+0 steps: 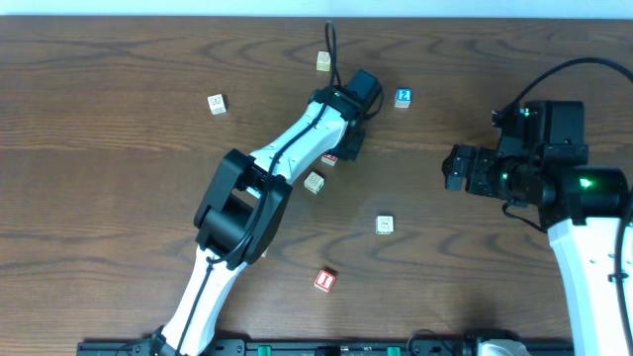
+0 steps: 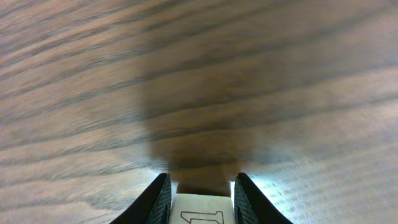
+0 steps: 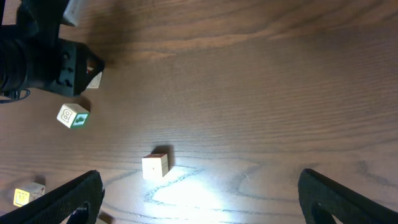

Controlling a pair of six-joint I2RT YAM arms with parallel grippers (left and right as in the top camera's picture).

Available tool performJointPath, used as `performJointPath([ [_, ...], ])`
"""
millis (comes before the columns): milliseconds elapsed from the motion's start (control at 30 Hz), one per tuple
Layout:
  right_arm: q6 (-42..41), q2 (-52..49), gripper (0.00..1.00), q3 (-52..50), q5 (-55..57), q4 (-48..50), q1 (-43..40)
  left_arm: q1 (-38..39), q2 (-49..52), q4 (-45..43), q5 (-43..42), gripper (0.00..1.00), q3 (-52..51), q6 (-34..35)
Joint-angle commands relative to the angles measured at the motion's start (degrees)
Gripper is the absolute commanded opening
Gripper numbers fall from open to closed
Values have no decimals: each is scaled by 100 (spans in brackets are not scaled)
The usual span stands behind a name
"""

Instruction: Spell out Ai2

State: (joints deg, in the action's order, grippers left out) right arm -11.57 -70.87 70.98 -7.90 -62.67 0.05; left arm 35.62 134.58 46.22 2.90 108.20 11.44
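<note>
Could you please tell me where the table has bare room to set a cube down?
Free: the left end beyond the white cube, and the near stretch between the red I cube and the right arm. Crowded: mid-table, where the left gripper, shut on the held cube, sits beside a cream cube.

Dark left pincer (image 2: 201, 180) clamped on pale cube (image 2: 202, 210), wood table (image 2: 199, 74) beyond
</note>
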Motion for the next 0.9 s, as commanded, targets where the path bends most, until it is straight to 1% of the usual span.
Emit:
performJointPath([
  [0, -66, -2, 99, 46, 39, -11, -50, -101, -2, 2, 308, 30, -31, 1182],
  [100, -63, -4, 99, 48, 39, -11, -37, -142, -2, 2, 302, 30, -31, 2063],
  [133, -63, -4, 99, 46, 39, -17, -35, -149, -2, 4, 282, 29, -31, 2258],
  [200, -66, -4, 99, 46, 39, -57, -35, -146, -2, 0, 291, 27, -31, 2380],
  [267, -66, -11, 99, 46, 37, -59, -35, -149, -2, 4, 291, 26, -31, 2378],
  [300, -66, -20, 99, 46, 37, -59, -35, -149, -2, 2, 291, 28, -31, 2374],
  [367, -66, -42, 99, 46, 39, -55, -35, -149, -2, 4, 319, 42, -31, 2369],
  [400, -66, -52, 99, 46, 37, -57, -35, -153, -2, 0, 361, 45, -31, 2369],
  [533, -59, -74, 99, 46, 46, -125, -35, -192, -15, -15, 667, 51, -31, 2367],
  [667, -61, -70, 99, 46, 63, -138, -35, -291, -177, 105, 699, 51, 55, 2312],
  [767, -63, -70, 99, 46, 61, -120, -35, -337, -509, 243, 809, 50, 68, 2212],
  [867, -83, -61, 99, 46, 59, -103, -35, -337, -916, 503, 866, 49, 68, 1915],
])
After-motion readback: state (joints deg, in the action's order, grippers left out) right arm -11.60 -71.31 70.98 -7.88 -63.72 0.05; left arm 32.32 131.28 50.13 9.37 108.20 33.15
